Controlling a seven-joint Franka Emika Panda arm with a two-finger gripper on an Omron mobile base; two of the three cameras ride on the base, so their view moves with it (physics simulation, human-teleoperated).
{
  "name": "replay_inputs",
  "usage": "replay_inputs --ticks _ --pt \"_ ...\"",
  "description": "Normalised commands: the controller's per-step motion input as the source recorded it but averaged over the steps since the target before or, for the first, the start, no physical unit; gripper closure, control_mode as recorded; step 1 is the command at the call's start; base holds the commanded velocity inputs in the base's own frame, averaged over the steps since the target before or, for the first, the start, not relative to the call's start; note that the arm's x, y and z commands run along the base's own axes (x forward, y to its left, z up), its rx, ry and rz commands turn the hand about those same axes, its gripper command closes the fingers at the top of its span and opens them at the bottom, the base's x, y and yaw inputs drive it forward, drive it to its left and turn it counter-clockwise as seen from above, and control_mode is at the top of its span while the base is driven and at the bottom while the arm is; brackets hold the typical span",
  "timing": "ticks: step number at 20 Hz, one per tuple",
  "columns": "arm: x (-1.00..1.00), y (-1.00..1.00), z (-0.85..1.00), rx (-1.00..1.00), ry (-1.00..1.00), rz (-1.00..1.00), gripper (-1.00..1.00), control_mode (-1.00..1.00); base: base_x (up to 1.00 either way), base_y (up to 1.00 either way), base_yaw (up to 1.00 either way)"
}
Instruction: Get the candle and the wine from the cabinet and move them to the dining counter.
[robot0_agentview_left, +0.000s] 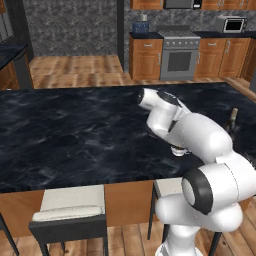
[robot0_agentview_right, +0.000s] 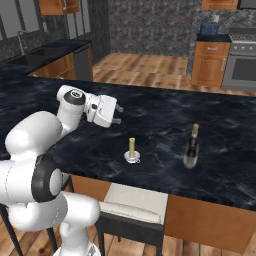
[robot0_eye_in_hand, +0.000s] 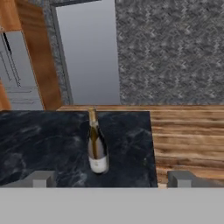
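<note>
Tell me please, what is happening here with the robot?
The arm is at the dining counter, and its gripper is open and holds nothing. The candle and the wine both stand upright on the counter, apart from each other and from the gripper. By the look of it, both things have been delivered.

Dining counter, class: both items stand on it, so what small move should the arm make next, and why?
Probably just draw back and stop. The candle and the wine both stand upright on the dining counter, and the gripper is open, holding nothing, apart from both.
</note>
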Motion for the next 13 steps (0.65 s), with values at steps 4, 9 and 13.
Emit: replay_inputs --ticks 4,9,13 --pt "-0.66 0.12 0.40 0.01 -0.06 -0.06 -1.00 -1.00 0.00 0.00 0.00" --pt "-0.68 0.06 0.42 0.00 -0.08 -0.03 -1.00 -1.00 0.00 0.00 0.00" --pt "-0.69 0.04 0.38 0.00 -0.09 -0.03 -1.00 -1.00 0.00 0.00 0.00"
